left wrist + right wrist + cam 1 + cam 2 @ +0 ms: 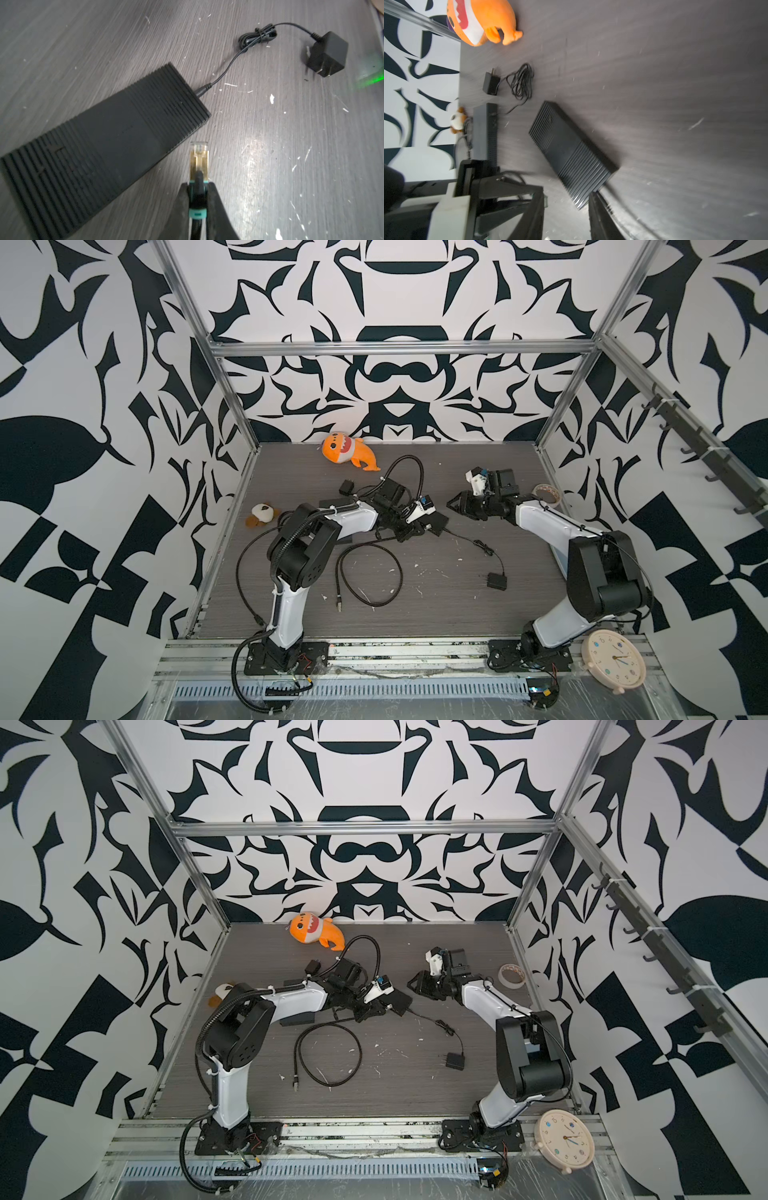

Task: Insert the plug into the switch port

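Note:
The switch (108,143) is a flat black ribbed box lying on the table, also seen in both top views (437,522) (400,1000) and in the right wrist view (571,151). Its ports do not show. My left gripper (198,184) is shut on the plug (199,158), gripping the teal-banded boot; the gold, clear-tipped end points past the switch's near corner, just beside its long edge. In both top views the left gripper (417,529) (374,1011) sits at the switch's left. My right gripper (568,207) (456,503) is open, with a corner of the switch below its fingers.
A thin cord runs from the switch to a black power adapter (496,580) (326,55). A coiled black cable (370,572) lies in front of the left arm. A second black box (485,131), another adapter (347,488), an orange plush (347,450), a small plush (262,514) and a tape roll (546,493) lie around.

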Robot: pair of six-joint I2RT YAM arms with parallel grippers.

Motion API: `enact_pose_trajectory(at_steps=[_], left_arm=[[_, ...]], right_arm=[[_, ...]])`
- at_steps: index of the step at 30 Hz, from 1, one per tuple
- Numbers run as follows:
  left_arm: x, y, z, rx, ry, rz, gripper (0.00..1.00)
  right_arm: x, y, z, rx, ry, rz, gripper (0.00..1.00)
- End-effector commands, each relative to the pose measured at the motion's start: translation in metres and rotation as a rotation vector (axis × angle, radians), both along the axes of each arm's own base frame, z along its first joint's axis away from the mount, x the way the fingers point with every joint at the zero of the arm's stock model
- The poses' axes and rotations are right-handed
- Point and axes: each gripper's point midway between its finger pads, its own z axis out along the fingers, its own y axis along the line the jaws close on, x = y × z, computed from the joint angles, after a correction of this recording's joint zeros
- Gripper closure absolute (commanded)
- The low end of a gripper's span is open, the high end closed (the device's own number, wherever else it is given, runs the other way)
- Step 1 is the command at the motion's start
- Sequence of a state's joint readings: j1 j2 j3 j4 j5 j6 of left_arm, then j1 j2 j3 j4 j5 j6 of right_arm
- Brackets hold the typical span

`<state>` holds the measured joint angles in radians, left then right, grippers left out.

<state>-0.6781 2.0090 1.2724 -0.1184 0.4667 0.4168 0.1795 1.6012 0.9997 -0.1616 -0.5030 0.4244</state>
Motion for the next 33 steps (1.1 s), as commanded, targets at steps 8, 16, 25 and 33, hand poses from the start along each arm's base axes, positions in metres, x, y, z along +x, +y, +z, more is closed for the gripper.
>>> enact_pose_trajectory(at_steps=[8, 16, 25, 33], left_arm=[[0.010, 0.018, -0.047, 0.192, 0.082, 0.135, 0.99], [0.021, 0.023, -0.062, 0.260, 0.094, 0.192, 1.00], [0.016, 0.033, -0.060, 0.305, 0.184, 0.238, 1.00], [0.029, 0.044, -0.064, 0.348, 0.190, 0.305, 1.00]], right_arm=[[0.039, 0.007, -0.012, -0.279, -0.177, 0.080, 0.55], [0.062, 0.028, -0.018, -0.231, -0.208, 0.149, 0.52], [0.057, 0.044, -0.041, -0.165, -0.123, 0.234, 0.51], [0.043, 0.048, -0.060, -0.119, -0.045, 0.268, 0.51]])
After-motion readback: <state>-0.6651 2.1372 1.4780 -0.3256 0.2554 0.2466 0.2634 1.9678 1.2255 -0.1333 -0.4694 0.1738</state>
